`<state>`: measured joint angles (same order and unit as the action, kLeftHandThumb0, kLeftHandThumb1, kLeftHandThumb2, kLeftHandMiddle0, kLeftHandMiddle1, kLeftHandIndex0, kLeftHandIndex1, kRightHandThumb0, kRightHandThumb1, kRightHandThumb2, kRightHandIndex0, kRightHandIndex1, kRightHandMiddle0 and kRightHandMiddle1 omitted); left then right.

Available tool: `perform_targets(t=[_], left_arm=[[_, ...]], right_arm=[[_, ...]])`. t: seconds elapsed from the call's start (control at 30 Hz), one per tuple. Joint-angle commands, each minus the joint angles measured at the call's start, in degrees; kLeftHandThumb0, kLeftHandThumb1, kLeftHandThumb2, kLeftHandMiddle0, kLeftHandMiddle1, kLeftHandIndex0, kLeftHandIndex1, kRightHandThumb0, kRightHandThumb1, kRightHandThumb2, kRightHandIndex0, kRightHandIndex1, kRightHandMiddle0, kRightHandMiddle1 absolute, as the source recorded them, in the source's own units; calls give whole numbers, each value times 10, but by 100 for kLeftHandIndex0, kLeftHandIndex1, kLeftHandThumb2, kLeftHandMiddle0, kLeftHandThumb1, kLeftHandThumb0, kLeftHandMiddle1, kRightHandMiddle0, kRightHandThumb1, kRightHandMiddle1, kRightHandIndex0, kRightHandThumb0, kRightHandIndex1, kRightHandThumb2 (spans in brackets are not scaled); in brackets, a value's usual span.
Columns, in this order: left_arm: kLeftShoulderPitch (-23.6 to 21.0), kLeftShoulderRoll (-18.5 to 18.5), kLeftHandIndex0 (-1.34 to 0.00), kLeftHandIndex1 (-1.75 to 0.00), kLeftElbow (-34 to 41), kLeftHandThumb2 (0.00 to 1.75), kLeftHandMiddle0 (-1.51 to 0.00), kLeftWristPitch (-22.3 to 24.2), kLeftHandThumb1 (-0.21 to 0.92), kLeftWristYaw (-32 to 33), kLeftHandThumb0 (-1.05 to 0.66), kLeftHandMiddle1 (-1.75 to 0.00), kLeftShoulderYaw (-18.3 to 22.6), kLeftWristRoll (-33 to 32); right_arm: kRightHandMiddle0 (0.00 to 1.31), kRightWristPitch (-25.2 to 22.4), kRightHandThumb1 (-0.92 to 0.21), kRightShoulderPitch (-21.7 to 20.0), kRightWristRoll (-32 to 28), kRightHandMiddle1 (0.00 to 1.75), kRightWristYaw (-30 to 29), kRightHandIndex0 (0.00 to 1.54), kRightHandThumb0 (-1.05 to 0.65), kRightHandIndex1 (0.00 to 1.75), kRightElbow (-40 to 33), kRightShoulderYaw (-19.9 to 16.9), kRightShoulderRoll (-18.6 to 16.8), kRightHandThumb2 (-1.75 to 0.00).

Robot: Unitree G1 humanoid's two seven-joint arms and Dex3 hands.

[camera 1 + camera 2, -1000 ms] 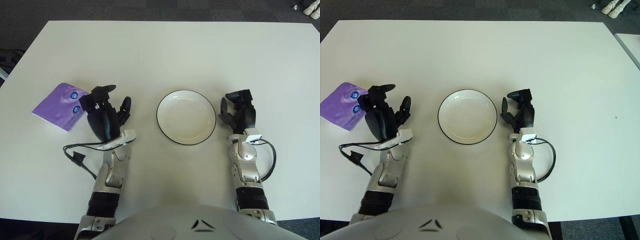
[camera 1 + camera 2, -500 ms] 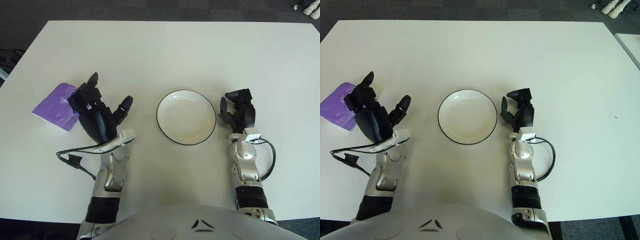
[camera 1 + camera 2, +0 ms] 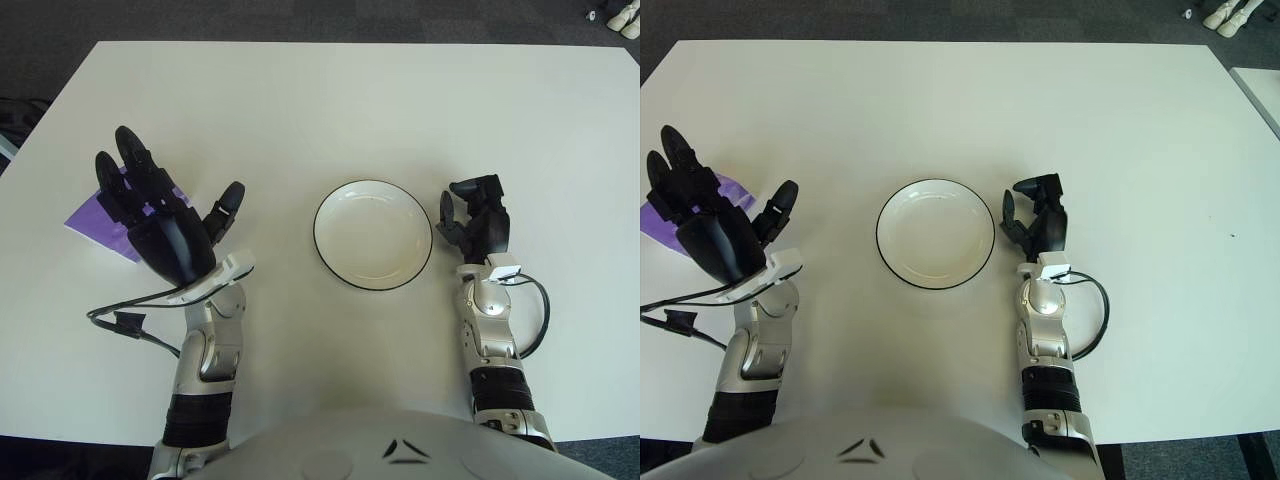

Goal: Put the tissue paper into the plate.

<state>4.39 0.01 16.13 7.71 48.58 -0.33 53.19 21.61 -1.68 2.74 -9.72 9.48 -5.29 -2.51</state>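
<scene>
Spreading the left hand [image 3: 165,225] wide over the purple tissue pack [image 3: 108,218] lying near the tabletop's [image 3: 330,100] left edge, holding nothing, leaving the plate [image 3: 372,234] mid-table empty, curling the right hand [image 3: 478,220] just right of it.

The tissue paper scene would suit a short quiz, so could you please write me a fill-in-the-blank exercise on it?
1. The plate holds ____.
2. The left hand, fingers spread, shows over the purple ____.
3. The right hand shows to the ____ of the plate.
4. The tissue paper lies on the white ____.

Missing words: nothing; tissue paper; right; table
</scene>
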Motion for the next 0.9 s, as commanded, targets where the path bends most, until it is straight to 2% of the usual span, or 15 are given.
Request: perform_targets(t=[0.0, 0.17, 0.3, 0.37, 0.47, 0.77, 0.87], left_arm=[[3, 0, 0, 0, 17, 32, 0, 37, 89, -13, -105, -12, 13, 21], [-3, -2, 0, 0, 23, 28, 0, 103, 92, -26, -105, -2, 20, 71], [-30, 10, 0, 0, 22, 28, 0, 160, 92, -54, -105, 0, 29, 112], [-63, 40, 0, 0, -39, 29, 0, 167, 92, -47, -105, 0, 56, 90], [-88, 42, 0, 0, -61, 30, 0, 192, 92, -41, -105, 0, 64, 92], [-81, 53, 0, 0, -70, 46, 0, 195, 92, -16, -105, 0, 60, 84], [-74, 62, 0, 0, -62, 50, 0, 196, 92, -48, -105, 0, 56, 78]], right_arm=[[25, -35, -82, 35, -7, 175, 5, 59, -36, 120, 52, 4, -8, -67], [24, -32, -84, 34, -6, 175, 5, 59, -35, 120, 55, 3, -9, -65], [23, -28, -84, 32, -8, 175, 6, 60, -35, 120, 59, 2, -10, -64], [23, -27, -84, 31, -8, 175, 6, 61, -35, 121, 60, 2, -10, -64], [23, -25, -85, 30, -8, 175, 6, 61, -35, 121, 62, 2, -10, -64], [24, -25, -84, 29, -8, 175, 5, 61, -35, 121, 63, 1, -10, -64], [24, -29, -84, 31, -5, 175, 1, 61, -35, 121, 60, 1, -12, -64]])
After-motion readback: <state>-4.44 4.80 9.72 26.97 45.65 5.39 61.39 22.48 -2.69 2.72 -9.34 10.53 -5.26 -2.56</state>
